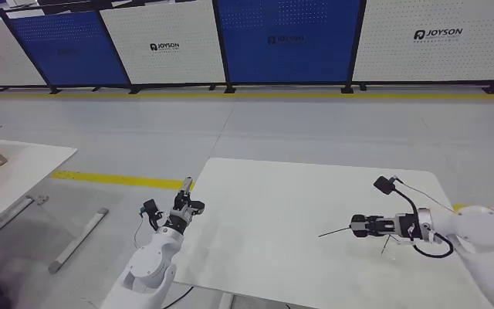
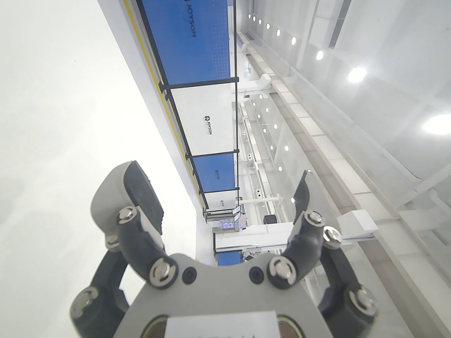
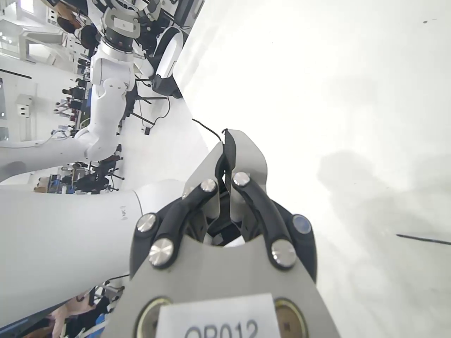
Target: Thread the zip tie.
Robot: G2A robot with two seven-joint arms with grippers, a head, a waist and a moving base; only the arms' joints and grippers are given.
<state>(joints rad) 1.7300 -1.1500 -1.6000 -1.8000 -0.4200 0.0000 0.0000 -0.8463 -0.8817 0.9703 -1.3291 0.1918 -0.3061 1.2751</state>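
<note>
Zip tie [image 1: 333, 232] is the thin black strip right of centre in the top view, and one end of it is pinched. At the lower left, the left gripper [image 1: 188, 195] sits at the edge of the desk [image 1: 270, 201] with its jaws apart and empty, well apart from the tie. Further right, the right gripper [image 1: 355, 226] has its jaws clamped on the tie, whose free length points toward frame left. I cannot tell which end carries the head. A second black strip [image 3: 422, 239] lies on the desk at the lower right of the right wrist view. To thread well, I judge the right grip should stay firm and steady. The left jaws should take the tie close to its free tip, since so thin a strip will likely flex.
</note>
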